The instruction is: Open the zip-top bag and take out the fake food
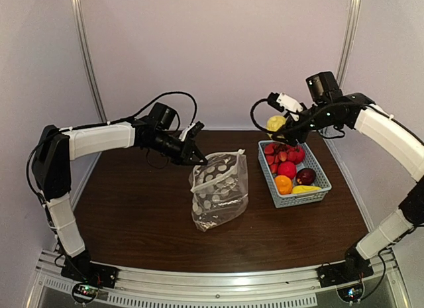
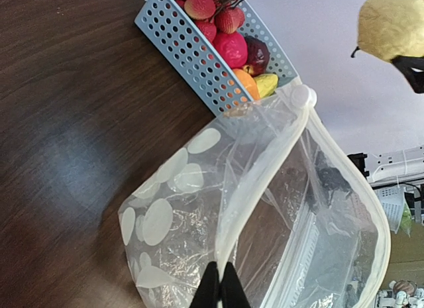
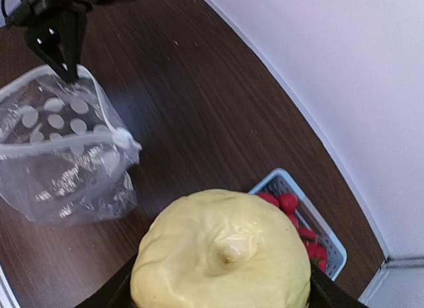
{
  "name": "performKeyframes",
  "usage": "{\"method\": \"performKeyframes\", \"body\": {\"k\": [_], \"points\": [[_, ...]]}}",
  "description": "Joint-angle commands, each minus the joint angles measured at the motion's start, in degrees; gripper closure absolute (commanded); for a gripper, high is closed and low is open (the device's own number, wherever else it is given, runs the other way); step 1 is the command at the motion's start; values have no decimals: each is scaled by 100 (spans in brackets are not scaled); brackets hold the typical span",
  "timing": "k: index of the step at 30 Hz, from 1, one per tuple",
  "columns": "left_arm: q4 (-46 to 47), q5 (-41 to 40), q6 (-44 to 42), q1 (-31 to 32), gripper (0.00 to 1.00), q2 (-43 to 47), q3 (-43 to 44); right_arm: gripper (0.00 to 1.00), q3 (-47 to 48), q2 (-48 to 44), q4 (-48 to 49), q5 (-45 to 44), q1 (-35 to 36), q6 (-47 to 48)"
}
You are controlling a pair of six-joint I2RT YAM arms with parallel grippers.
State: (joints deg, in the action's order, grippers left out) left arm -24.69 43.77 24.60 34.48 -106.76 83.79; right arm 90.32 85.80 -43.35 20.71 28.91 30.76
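Left gripper [image 1: 196,155] pinched shut on the bag's [image 1: 218,189] far-left rim, mid-table [image 1: 132,215], propping the mouth open. Right gripper [image 1: 283,128] clamped round a yellow fruit [image 1: 275,122] above the basket [image 1: 301,198] at right. Judged ready to drop it among the other fruit [image 1: 286,169].

I saw my right gripper [image 3: 224,291] clasping a yellow fruit [image 3: 222,252] above the table [image 3: 199,89], where a dotted bag [image 3: 59,155] and blue basket [image 3: 335,247] sat.
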Motion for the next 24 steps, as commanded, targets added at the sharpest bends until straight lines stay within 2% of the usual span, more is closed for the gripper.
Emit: {"method": "performKeyframes", "body": {"k": [1,6,9,17,24], "points": [[53,-156,-25,-47,100,152,50,32,-1011,-570,-684,-299,-785,481],[54,-141,-8,-47,100,102,41,32,-1520,-865,-1046,-351,-1824,924],[56,-166,-8,-47,100,81,32,32,-1564,-911,-1236,-291,-2206,1102],[43,-176,-17,-47,100,59,32,33,-1837,-523,-1265,-511,-2222,1637],[43,-150,-16,-47,100,56,32,32,-1782,-4,-1191,-456,-2091,1485]]}}
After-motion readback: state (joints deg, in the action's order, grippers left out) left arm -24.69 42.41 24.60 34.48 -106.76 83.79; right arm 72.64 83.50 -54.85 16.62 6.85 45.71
